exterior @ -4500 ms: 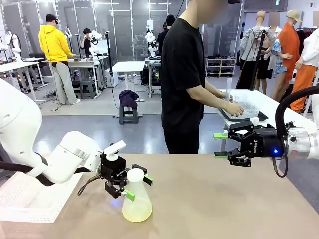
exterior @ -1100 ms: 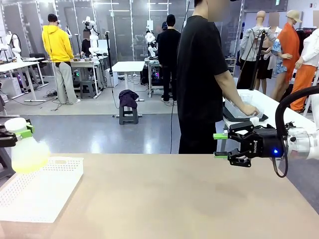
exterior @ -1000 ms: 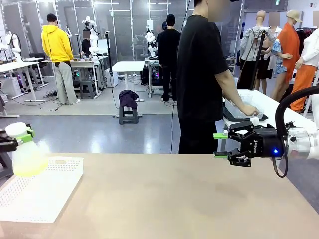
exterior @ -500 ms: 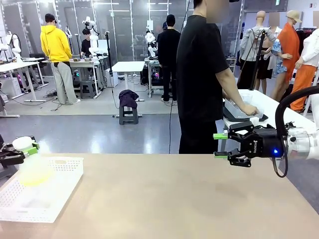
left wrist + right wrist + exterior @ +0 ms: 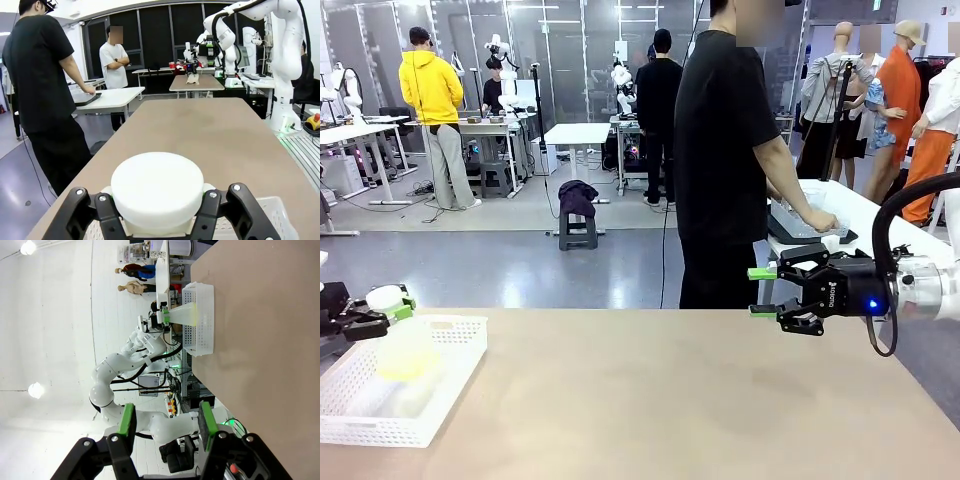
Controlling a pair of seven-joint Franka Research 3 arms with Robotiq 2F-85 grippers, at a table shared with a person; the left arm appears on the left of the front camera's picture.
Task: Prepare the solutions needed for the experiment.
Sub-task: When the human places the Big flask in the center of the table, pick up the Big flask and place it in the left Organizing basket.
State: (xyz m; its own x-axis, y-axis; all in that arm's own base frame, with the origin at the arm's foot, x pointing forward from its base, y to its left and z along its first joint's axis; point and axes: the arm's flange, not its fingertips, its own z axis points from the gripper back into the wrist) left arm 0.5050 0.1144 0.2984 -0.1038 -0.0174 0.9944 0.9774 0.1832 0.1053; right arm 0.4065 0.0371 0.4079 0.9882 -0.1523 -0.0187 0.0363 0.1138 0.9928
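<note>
A frosted white flask [image 5: 402, 335] with a white cap [image 5: 157, 186] held pale yellow liquid [image 5: 405, 366] inside a white lattice basket [image 5: 440, 385] on a tan table [image 5: 700, 400], between black grippers with green pads [image 5: 129, 421]

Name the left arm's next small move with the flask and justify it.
Probably lower a touch, then open. The left claw grips the conical flask at its neck, body already inside the white basket, pale yellow solution near its floor; contact with the floor is unclear.
</note>
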